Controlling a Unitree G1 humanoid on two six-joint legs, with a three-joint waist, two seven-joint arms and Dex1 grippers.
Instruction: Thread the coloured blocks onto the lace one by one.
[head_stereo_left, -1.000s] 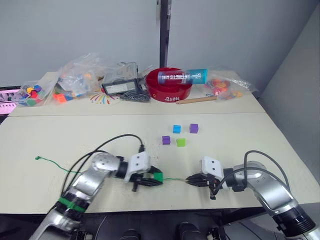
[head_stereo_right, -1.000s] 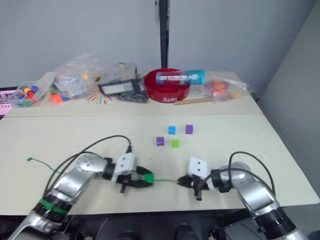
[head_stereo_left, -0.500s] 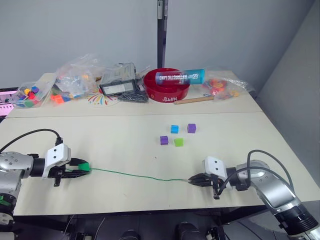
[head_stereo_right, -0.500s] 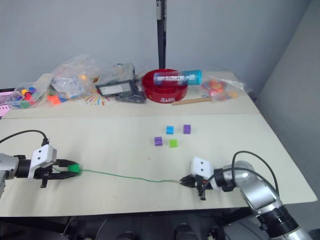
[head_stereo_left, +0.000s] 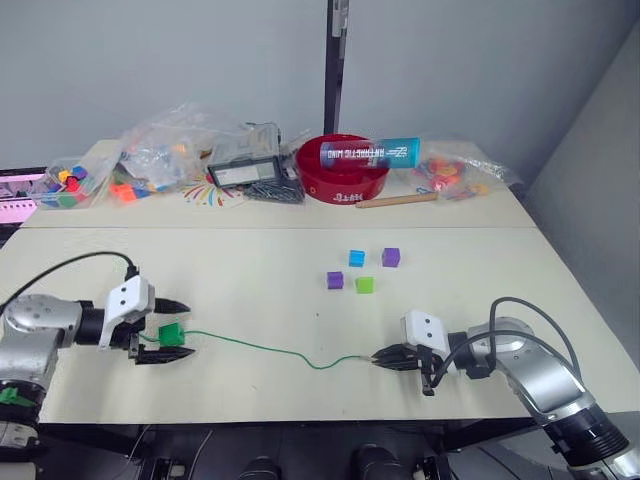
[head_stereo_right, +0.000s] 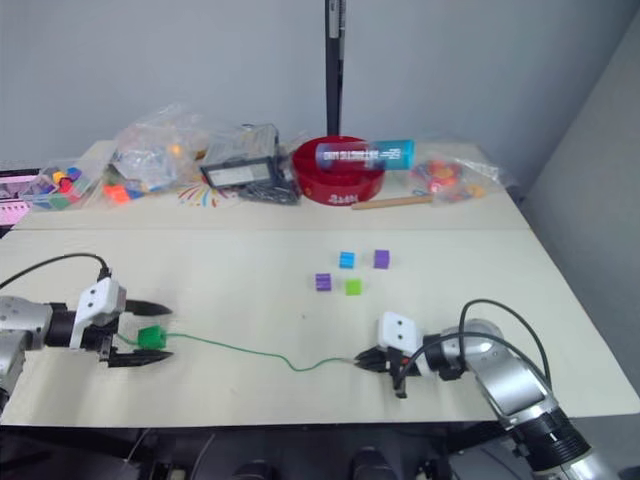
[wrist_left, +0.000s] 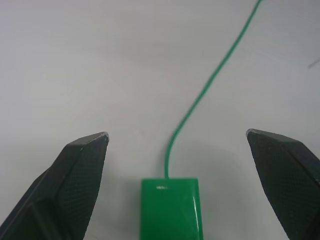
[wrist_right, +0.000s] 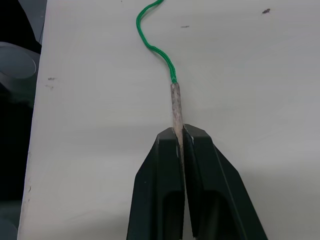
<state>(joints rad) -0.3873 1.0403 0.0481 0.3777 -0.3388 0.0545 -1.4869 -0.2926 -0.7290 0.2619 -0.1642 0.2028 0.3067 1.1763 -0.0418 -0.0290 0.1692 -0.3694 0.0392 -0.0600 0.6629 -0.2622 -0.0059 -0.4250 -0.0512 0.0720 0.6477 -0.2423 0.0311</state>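
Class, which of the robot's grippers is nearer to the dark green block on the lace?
Left. The left gripper is open with the dark green block between its fingers; the right gripper pinches the lace tip, far along the table.

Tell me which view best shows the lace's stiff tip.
The right wrist view: the tan tip is pinched between the right gripper fingers, the green lace trailing off. In the eye views it is too small to make out.

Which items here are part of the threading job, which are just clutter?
Job:
- lace, tip pinched in the right gripper
- dark green block on the lace, between the open left gripper fingers
- cyan block, two purple blocks, lime block

Clutter:
- red bowl with tube
- plastic bags of bits
- wooden stick
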